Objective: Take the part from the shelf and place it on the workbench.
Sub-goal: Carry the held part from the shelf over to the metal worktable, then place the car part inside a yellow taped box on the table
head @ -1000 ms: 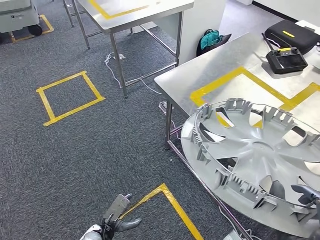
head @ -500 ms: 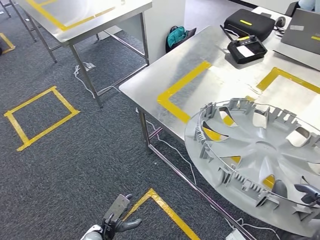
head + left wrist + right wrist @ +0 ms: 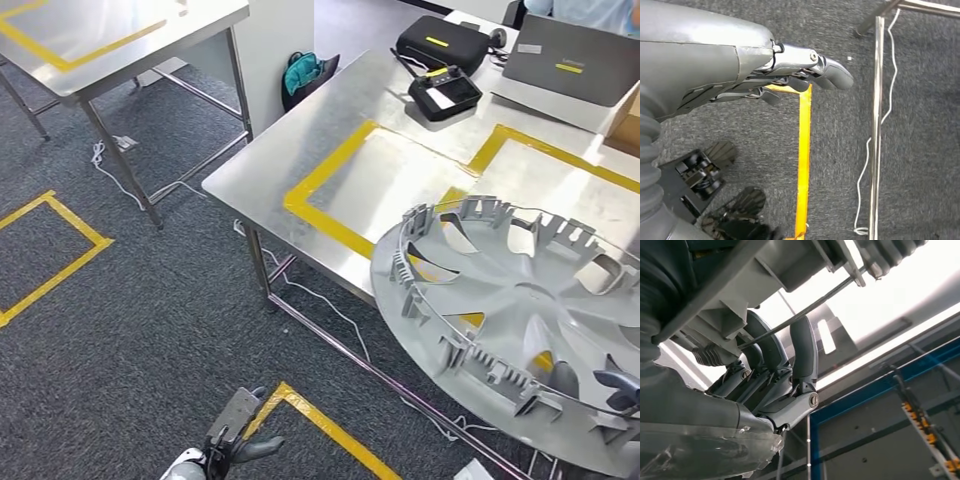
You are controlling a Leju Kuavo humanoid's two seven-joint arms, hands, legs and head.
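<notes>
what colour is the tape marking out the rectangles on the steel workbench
Yellow. The tape on the workbench shows best in the head view.

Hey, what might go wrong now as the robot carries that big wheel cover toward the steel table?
The wheel cover is wide and tilted, and the right hand holds it at one rim, so it might slip or swing. Its far edge may knock the table edge. Loose white cables on the carpet could catch a foot.

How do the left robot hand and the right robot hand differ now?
The right robot hand grips the rim of the hubcap; the left robot hand holds nothing. The right is beside the table; the left hangs low over the carpet. Both are grey.
</notes>
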